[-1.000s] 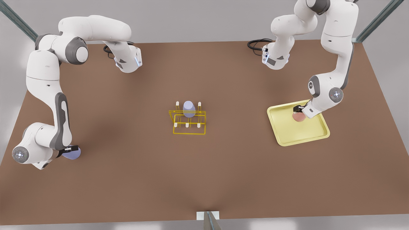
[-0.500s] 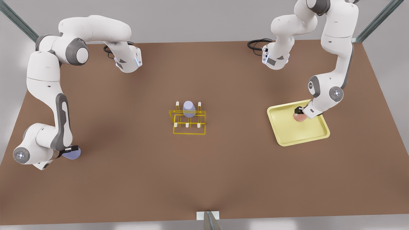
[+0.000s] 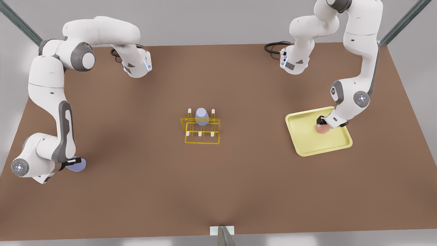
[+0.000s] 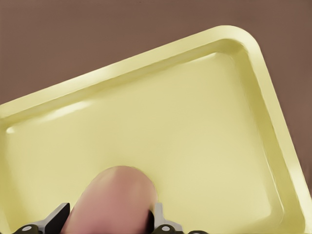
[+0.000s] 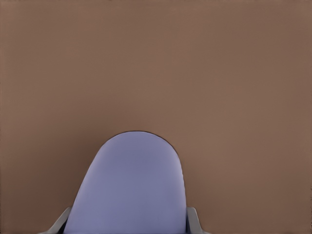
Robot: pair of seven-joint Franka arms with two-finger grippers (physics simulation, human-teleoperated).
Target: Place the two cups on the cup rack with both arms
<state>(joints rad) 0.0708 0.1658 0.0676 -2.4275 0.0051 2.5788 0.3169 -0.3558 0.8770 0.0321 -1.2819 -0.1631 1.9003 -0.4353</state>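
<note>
2 smooth tapered cups: pink cup (image 4: 113,200) in left gripper (image 3: 321,123), lavender cup (image 5: 130,187) in right gripper (image 3: 72,162).

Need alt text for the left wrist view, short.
A salmon pink cup sits between the two fingers of the left gripper, over a pale yellow tray. The tray lies on a brown table.

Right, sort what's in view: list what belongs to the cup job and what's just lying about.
Job:
- pink cup, between the left gripper's fingers, over the tray
- lavender cup, between the right gripper's fingers, near the table
- rack

Lying about:
- tray
- second lavender cup, already on the rack
- table
</note>
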